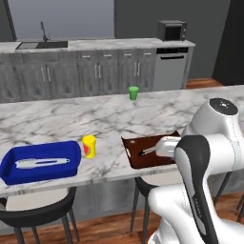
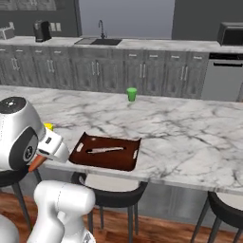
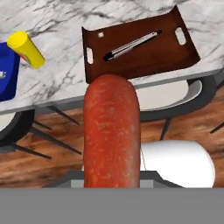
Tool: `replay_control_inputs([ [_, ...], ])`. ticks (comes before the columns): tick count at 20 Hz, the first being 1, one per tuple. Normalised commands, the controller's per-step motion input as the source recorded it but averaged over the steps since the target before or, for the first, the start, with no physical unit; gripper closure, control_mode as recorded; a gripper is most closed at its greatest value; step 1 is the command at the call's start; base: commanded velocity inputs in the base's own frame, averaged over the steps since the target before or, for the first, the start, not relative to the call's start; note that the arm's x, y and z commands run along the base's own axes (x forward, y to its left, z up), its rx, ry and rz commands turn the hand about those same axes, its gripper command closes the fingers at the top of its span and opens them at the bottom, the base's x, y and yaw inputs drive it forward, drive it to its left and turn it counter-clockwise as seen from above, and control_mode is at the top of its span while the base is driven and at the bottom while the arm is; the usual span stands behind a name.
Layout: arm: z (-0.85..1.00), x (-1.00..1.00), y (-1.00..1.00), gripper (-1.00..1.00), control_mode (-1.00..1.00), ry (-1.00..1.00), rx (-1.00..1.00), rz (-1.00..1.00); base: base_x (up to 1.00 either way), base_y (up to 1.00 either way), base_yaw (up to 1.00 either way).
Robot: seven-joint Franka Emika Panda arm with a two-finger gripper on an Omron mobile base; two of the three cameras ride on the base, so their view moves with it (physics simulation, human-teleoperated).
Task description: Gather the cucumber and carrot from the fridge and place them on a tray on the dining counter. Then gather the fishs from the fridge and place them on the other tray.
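**Carrot in grip, short of the brown tray**

While the carrot [image 3: 112, 131] fills the lower centre of the hand view, standing as a thick orange-red column from the bottom edge, the gripper [image 3: 112, 181] is closed on it; the fingertips themselves are hidden behind the carrot. In the right base view the carrot's tapered orange tip [image 2: 36, 163] pokes out low at the left edge of frame, under the white wrist.

Beyond the carrot's top end, upper centre of the hand view, lies a brown tray [image 3: 140, 46] with cut-out handles, sitting at the near edge of the dining counter [image 3: 57, 74]. A slim silver utensil with a dark handle [image 3: 131, 45] lies diagonally in it. Carrot and tray are apart; the carrot is off the counter edge, above the wood floor [image 3: 39, 162] and stools [image 3: 175, 98].

At upper left of the hand view stands a yellow cup [image 3: 29, 49], and at the left edge a corner of the blue tray [image 3: 8, 72]. In the left base view the blue tray [image 1: 9, 169] is at lower left on the counter, holding a pair of slim silver-grey tongs [image 1: 40, 163]. A green cup [image 1: 133, 92] stands upper centre, well apart from both trays.
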Motion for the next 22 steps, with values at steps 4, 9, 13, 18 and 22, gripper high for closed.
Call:
replay_control_inputs([
  [4,0.01,0.16,-0.11,1.00,-1.00,0.00,0.00,0.06,0.35,-0.33,0.20],
  [9,0.01,0.72,-0.40,1.00,-1.00,0.06,0.00,0.14,0.00,0.00,0.00],
  [13,-0.04,0.77,-0.08,1.00,-1.00,0.13,0.00,0.03,0.00,0.00,0.00],
  [18,-0.26,0.80,0.01,1.00,-1.00,0.14,-0.01,0.00,0.00,0.00,0.00],
  [22,-0.55,0.79,0.00,1.00,-1.00,0.11,-0.01,0.00,0.00,0.00,0.00],
])
